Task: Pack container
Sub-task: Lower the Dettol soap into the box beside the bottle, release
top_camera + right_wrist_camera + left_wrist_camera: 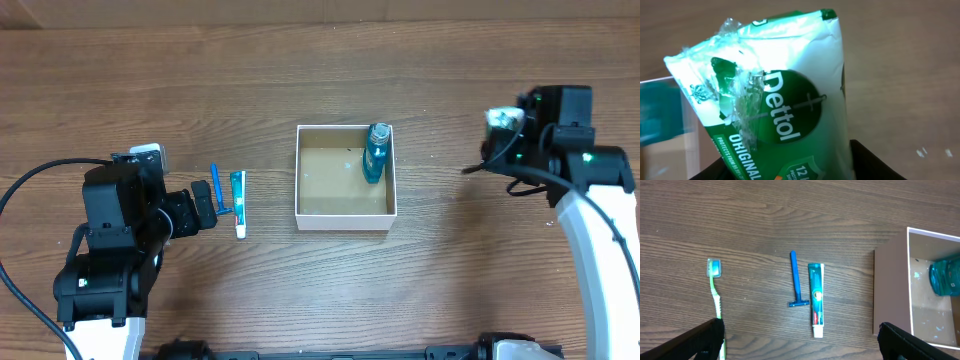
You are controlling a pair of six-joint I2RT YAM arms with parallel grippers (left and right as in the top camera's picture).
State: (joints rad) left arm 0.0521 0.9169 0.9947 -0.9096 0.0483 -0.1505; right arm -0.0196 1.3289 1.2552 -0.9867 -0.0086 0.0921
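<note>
The container (pixel 344 221), a square white-walled box with a brown floor, sits mid-table with a teal bottle (pixel 376 152) standing by its right wall. It also shows in the left wrist view (pixel 892 290), with the bottle (pixel 946 277). My left gripper (pixel 205 205) is open and empty, well above a blue razor (pixel 795 280), a toothpaste tube (pixel 816 300) and a green toothbrush (pixel 715 287); its fingers (pixel 800 342) are spread wide. My right gripper (pixel 498 135) is shut on a green Dettol wipes pack (pixel 785 100), held to the right of the container.
The razor (pixel 217 195) and toothpaste (pixel 239 203) lie side by side left of the container. The toothbrush is hidden under my left arm in the overhead view. A black cable (pixel 30 185) loops at the far left.
</note>
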